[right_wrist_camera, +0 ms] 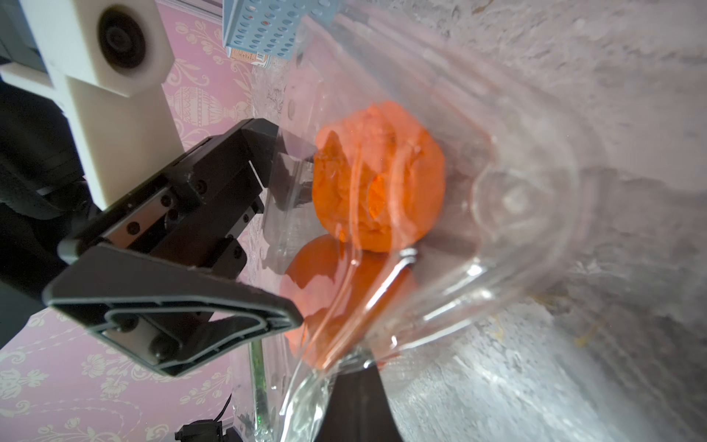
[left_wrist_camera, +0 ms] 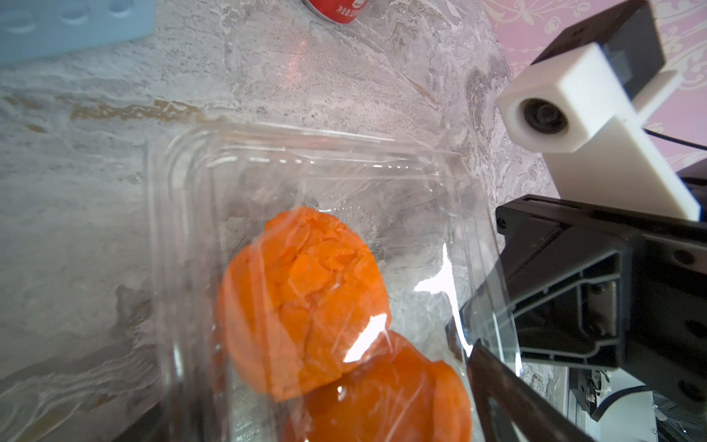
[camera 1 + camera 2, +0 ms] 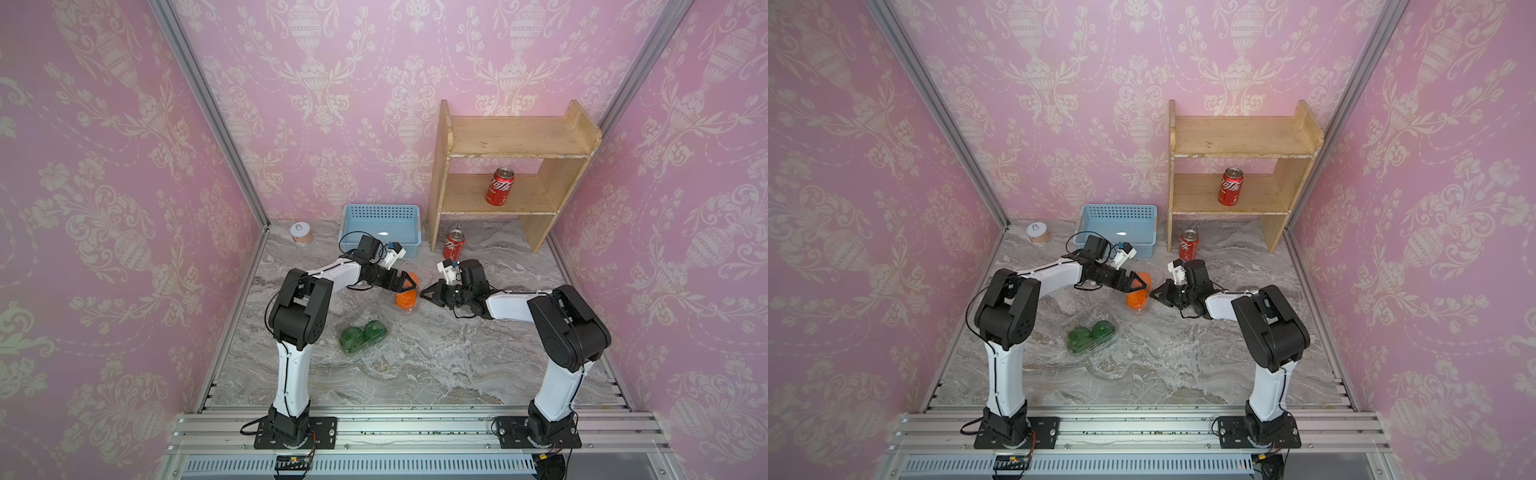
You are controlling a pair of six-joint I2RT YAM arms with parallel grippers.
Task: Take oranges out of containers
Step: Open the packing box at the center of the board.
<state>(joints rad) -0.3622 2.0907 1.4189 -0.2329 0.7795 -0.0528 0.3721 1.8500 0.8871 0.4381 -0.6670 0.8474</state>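
Oranges (image 2: 302, 302), round and crumpled-skinned, sit inside thin clear plastic clamshell (image 2: 344, 153).

Both top views are bright and evenly lit by diffuse light, with only soft, faint shadows on the marble table (image 3: 415, 374). Wall rails stay straight toward the frame edges. In both wrist views white glare streaks the clear clamshell container (image 2: 183, 237), and the table seen through it smears.

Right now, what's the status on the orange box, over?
Right gripper shut on clamshell rim. Left gripper wide astride it, grip unclear. Both oranges inside. Cola can beyond, apart.
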